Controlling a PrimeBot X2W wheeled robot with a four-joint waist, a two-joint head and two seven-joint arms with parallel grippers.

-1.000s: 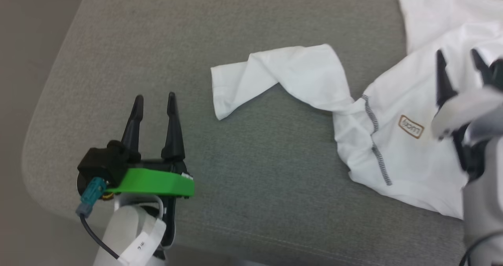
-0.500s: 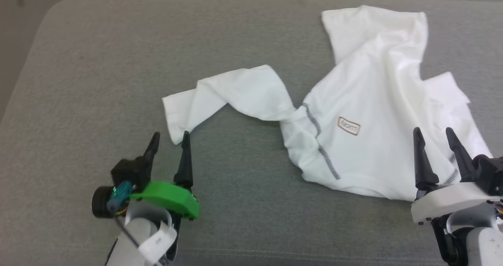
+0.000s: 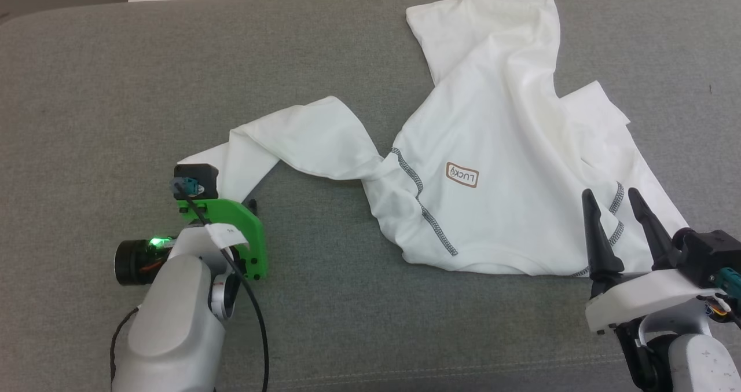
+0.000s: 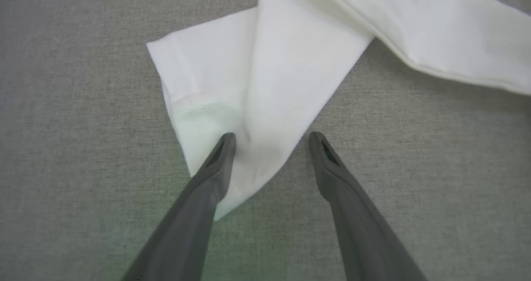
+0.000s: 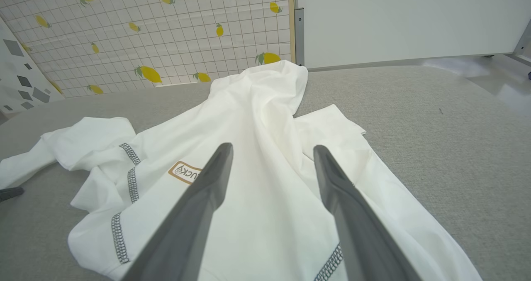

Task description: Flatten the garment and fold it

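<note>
Garment lies on cushion, left tool over its tip.

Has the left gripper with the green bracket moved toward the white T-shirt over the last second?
Yes. Against the white thin-fabric T-shirt, the left gripper has advanced to its loose left corner: earlier short of it, now its open fingers straddle it.

In the head view, the green mount mostly hides the fingers of the left gripper.

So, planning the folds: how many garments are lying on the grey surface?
1: the garment, crumpled, stretching from the head view's left to its right; its folds could hide something small.
</note>
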